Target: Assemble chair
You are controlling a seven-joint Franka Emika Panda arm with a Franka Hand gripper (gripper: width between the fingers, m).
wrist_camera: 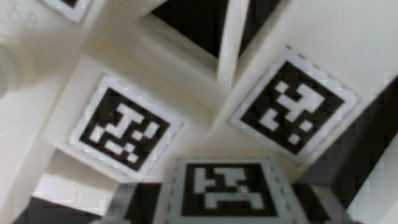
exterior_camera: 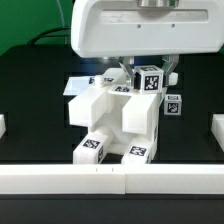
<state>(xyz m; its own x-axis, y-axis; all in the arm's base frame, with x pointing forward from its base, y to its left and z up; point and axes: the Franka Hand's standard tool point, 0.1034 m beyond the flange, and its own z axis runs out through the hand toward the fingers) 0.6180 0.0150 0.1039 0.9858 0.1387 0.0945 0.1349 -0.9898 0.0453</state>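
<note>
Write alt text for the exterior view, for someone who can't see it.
A white robot gripper hangs over a partly built white chair on a black table, straddling a tagged piece at the chair's top. Two small tagged blocks sit at the chair's front, and a white rail crosses the foreground.

No words, numbers or brand names can be read. The only signs are square black-and-white tags (exterior_camera: 149, 78) on the white chair pieces (exterior_camera: 120, 115), and they carry no letters.
</note>
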